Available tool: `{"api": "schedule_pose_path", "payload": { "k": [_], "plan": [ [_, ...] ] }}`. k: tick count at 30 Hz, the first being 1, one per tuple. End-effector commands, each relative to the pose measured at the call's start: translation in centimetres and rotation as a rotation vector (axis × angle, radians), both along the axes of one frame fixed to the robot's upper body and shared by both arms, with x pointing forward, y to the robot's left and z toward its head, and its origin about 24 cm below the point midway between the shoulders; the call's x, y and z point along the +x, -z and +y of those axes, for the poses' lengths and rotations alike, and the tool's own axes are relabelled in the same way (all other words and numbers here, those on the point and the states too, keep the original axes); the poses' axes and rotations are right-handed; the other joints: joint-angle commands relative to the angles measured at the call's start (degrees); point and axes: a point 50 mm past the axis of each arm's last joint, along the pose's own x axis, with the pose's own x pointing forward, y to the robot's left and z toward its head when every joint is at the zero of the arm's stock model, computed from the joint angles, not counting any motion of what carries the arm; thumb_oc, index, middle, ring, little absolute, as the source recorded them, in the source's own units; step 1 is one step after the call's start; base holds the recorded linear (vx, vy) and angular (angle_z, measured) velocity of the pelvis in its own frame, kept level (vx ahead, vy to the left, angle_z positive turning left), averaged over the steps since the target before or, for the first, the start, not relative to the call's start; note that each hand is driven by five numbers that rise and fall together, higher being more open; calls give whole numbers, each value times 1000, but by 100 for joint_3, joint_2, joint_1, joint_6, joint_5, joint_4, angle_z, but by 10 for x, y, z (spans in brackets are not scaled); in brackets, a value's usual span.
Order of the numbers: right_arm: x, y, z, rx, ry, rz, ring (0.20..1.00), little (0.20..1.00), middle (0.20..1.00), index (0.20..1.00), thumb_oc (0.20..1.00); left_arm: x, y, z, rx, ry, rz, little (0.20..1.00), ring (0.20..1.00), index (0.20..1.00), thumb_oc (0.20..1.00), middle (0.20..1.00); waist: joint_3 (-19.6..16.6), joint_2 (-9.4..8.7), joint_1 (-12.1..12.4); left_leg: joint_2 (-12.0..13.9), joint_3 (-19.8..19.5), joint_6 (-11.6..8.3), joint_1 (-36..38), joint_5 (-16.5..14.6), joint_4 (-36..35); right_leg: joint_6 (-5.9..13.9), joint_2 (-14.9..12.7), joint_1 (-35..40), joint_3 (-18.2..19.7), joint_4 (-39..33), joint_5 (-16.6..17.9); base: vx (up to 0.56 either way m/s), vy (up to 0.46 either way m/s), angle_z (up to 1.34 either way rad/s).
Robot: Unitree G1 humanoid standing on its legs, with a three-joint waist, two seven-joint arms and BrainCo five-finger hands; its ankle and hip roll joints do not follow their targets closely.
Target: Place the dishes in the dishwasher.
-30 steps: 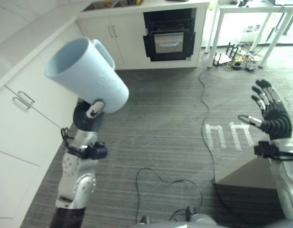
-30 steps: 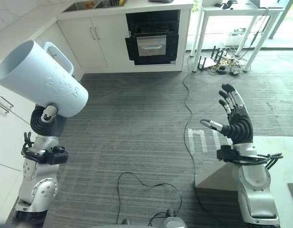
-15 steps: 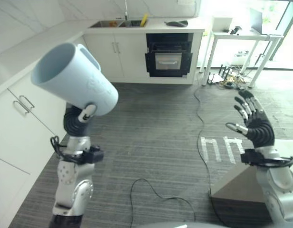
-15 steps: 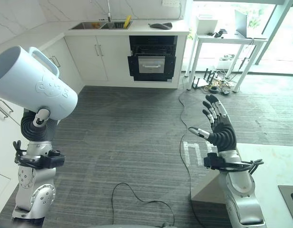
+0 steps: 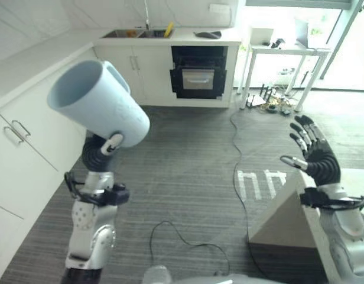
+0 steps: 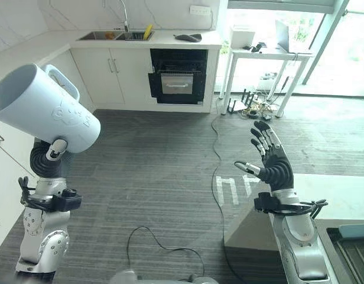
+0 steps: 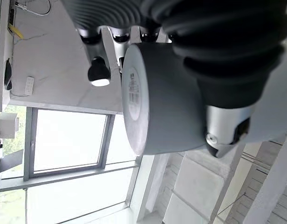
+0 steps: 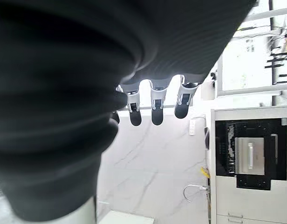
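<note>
At the left of the frame, we are seeing the left robot hand (image 5: 103, 151) gripping a pale blue mug (image 5: 98, 105), tilted and raised above the floor. The right robot hand (image 5: 315, 155) is hovering at lower right, fingers spread wide and holding nothing.

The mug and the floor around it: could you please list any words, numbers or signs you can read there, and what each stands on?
Mug, held in the left hand: small print on its base, too blurred to read.
Mug's side: a raised figure, no letters that can be made out.
Floor: white marks, blocky shapes, not readable as words or numbers.
Nothing else legible.
</note>
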Motion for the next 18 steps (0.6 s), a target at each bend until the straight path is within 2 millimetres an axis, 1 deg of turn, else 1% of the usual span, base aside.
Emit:
{"api": "schedule_pose_path", "payload": {
  "k": [1, 2, 3, 4, 6, 8, 11, 12, 13, 14, 16, 17, 18],
  "plan": [
    [1, -29, -2, -50, -36, -143, 1000, 1000, 1000, 1000, 1000, -9, -17, 14, 20, -41, -120, 200, 200, 200, 200, 200, 209, 198, 65, -98, 69, -18, 640, 849, -3017, 334, 604, 991, 150, -664, -152, 516, 384, -14],
    [0, -29, -3, -60, -48, -139, 1000, 1000, 1000, 1000, 1000, -11, -14, 17, 16, -54, -110, 200, 200, 200, 200, 200, 220, 206, 153, -71, -338, -77, 348, 890, -3037, 317, 626, 1145, 290, -664, -227, 493, 342, -6],
    [0, -30, -5, -69, -59, -135, 1000, 1000, 1000, 1000, 1000, -13, -9, 20, 7, -65, -95, 200, 200, 200, 200, 200, 188, 205, 201, -43, -538, -137, 141, 927, -3037, 291, 656, 1311, 398, -664, -367, 439, 327, -36],
    [1, -31, -6, -71, -71, -138, 1000, 1000, 1000, 1000, 1000, -14, -7, 21, 3, -73, -90, 200, 200, 200, 200, 200, 161, 201, 208, -37, -534, -124, 162, 865, -3037, 287, 640, 1358, 470, -664, -431, 454, 373, -51],
    [-1, -33, -6, -72, -83, -144, 1000, 1000, 1000, 1000, 1000, -15, -6, 18, 17, -88, -102, 200, 200, 200, 200, 200, 122, 227, 215, 6, -448, -124, 275, 884, -3037, 335, 528, 1505, 447, -664, -484, 422, 389, -68],
    [-1, -35, -4, -71, -89, -147, 1000, 1000, 1000, 1000, 1000, -12, -11, 17, 20, -90, -108, 200, 200, 200, 200, 200, 75, 233, 253, -56, -409, -74, 439, 895, -3037, 416, 405, 1632, 422, -485, -614, 363, 362, -51],
    [0, -38, -1, -60, -75, -167, 1000, 1000, 1000, 1000, 1000, -7, -19, 12, 37, -64, -121, 200, 200, 200, 200, 200, 3, 189, 374, -267, -420, 132, 568, 783, -3037, 544, 255, 1678, 330, -57, -809, 274, 284, 0],
    [1, -37, 1, -51, -55, -173, 1000, 1000, 1000, 1000, 1000, -4, -22, 9, 48, -42, -120, 200, 200, 200, 200, 200, -37, 127, 428, -386, -412, 248, 643, 730, -3037, 674, 142, 1542, 181, 341, -681, 329, 322, -3],
    [2, -36, 2, -50, -35, -177, 1000, 1000, 1000, 1000, 1000, -2, -22, 7, 61, -26, -114, 200, 200, 200, 200, 200, -64, 76, 454, -490, -421, 353, 716, 680, -3037, 814, 56, 1362, 90, 801, -457, 343, 335, 16],
    [3, -36, 3, -40, -22, -180, 1000, 1000, 1000, 1000, 1000, 0, -22, 6, 72, -5, -106, 200, 200, 200, 200, 200, -83, 35, 461, -616, -470, 464, 822, 613, -3037, 970, -5, 1091, 70, 1422, -109, 267, 274, 45],
    [2, -33, 5, -28, -15, -179, 1000, 1000, 1000, 1000, 1000, 1, -23, 4, 93, 15, -103, 200, 200, 200, 200, 200, -98, 62, 502, -748, -598, 560, 946, 512, -3037, 1032, -64, 711, -34, 2335, 290, 235, 241, 56],
    [3, -30, 9, -27, -17, -174, 1000, 1000, 1000, 1000, 1000, 1, -23, 5, 109, 14, -102, 200, 200, 200, 200, 200, -53, 143, 511, -790, -663, 612, 1118, 423, -3037, 1035, -84, 234, -175, 3107, 520, 215, 235, 31],
    [4, -28, 11, -26, -23, -168, 1000, 1000, 1000, 1000, 1000, 1, -22, 5, 113, 9, -99, 200, 200, 200, 200, 200, -21, 186, 496, -790, -644, 623, 1214, 380, -3037, 1005, -126, -58, -261, 3351, 527, 188, 223, 3]
  ]
}}
